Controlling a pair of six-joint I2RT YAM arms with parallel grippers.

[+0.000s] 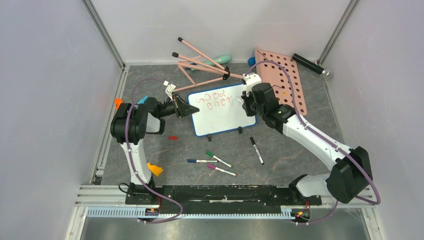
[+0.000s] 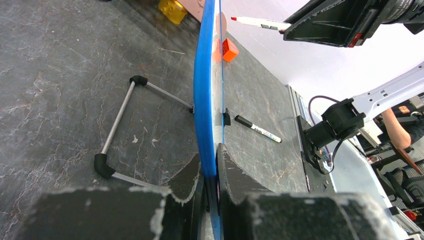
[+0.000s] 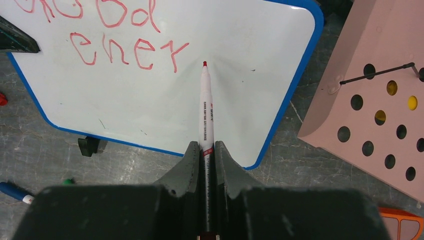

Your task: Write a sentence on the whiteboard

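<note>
Clamping the blue left rim of the whiteboard (image 1: 225,122) between its fingers, the left gripper (image 1: 194,109) held the board standing on its black feet at mid-table (image 1: 180,150). The sentence (image 1: 214,99) read "good" over "ener" in red at the board's upper left. The right gripper (image 3: 205,146) was closed on a red marker (image 3: 206,105), with the tip just right of the last letter; contact with the surface could not be confirmed. A pink pegboard (image 1: 285,82) lay beside the board's right edge.
</note>
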